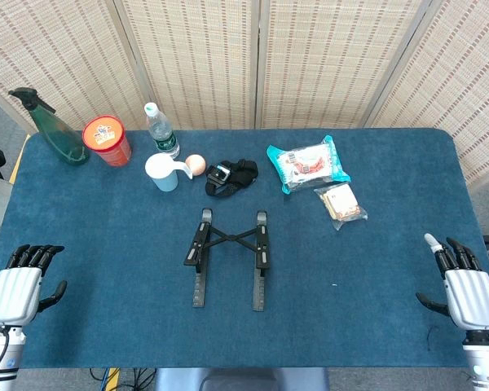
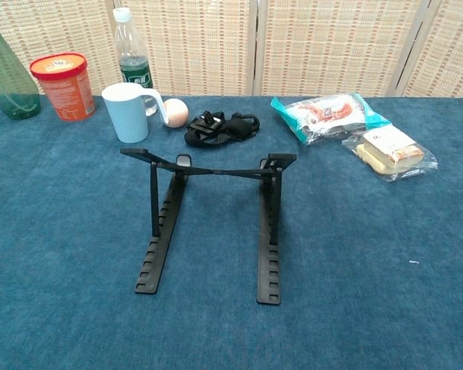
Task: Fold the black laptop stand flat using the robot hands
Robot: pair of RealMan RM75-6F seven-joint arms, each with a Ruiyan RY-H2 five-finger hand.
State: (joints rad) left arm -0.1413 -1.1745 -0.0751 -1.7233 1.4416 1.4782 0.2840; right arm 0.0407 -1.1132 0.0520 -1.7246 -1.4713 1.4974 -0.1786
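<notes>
Laptop stand (image 2: 212, 220): raised, untouched | left hand (image 1: 20, 287), right hand (image 1: 466, 285): fingers apart, empty | Risk: likely skids on desk (image 1: 375, 269) if pressed one-sided.

Black laptop stand (image 1: 228, 257) on blue table (image 1: 375, 277) (red-lidded tub (image 1: 106, 140) behind).

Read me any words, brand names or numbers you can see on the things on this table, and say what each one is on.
No text is legible.
Orange tub: print too blurred.
Water bottle label: too small.
Teal snack packet: lettering blurred.
Clear sandwich bag label: unreadable.
Laptop stand: no markings visible.
</notes>
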